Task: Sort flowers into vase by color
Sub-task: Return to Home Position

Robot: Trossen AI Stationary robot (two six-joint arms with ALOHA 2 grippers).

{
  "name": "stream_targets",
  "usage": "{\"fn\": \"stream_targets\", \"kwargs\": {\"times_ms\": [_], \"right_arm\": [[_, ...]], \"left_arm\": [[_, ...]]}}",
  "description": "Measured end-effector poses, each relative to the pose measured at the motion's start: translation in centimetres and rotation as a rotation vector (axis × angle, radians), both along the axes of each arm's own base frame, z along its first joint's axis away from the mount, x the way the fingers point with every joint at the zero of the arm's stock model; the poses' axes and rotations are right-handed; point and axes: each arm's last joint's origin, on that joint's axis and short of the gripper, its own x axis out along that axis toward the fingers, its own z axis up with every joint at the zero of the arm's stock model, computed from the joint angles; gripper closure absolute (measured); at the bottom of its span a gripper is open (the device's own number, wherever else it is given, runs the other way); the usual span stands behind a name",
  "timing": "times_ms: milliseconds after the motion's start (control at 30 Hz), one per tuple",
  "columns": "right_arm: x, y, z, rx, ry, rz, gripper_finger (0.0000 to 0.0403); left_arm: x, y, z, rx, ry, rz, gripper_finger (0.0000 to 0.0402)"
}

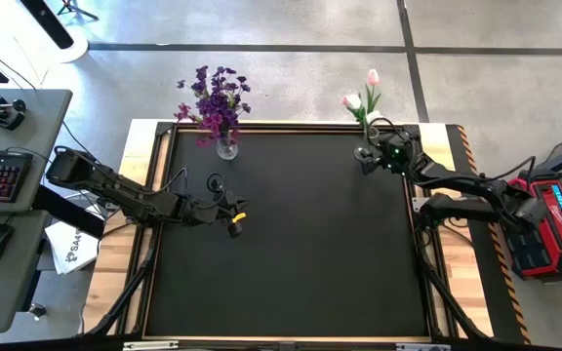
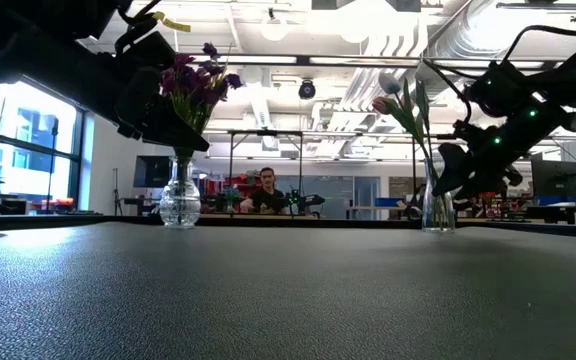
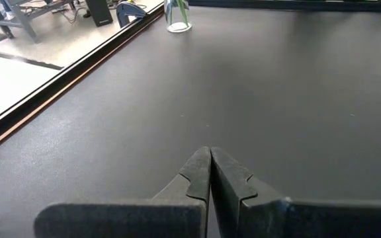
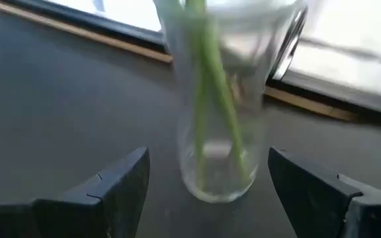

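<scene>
The wide black table mat (image 1: pixel 291 244) fills the centre of the high view and carries nothing but two vases along its top edge.

The left arm (image 1: pixel 115 185) reaches in from the frame's left. Its left gripper (image 3: pixel 210 155) hangs over bare mat left of centre, well apart from both vases, with its fingers pressed together on nothing. That suits an arm that seems to be done with its work.

The right arm (image 1: pixel 466 185) comes in from the right. Its right gripper (image 4: pixel 207 162) is spread wide, one finger on each side of the tall clear glass vase (image 4: pixel 223 132) just ahead, gripping nothing. The wide gap should let it back away without tipping the glass.

At upper left stands the round-bellied clear glass vase (image 1: pixel 226 148) with all the purple-blossomed flowers (image 1: pixel 215 97). At upper right the tall vase holds the pink and white tulip buds (image 1: pixel 364 97) on green stems (image 4: pixel 210 86).

With the colours kept apart like this, the sorting looks complete, and only the pull-back to rest remains.
</scene>
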Motion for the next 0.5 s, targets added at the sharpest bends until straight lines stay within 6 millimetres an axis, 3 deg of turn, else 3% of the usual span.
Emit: {"fn": "stream_targets", "kwargs": {"times_ms": [500], "right_arm": [[0.2,1.5,-1.2,0.286,-0.084,0.005,0.0128]], "left_arm": [[0.0,0.0,0.0,0.0,0.001,0.0,0.0401]]}}
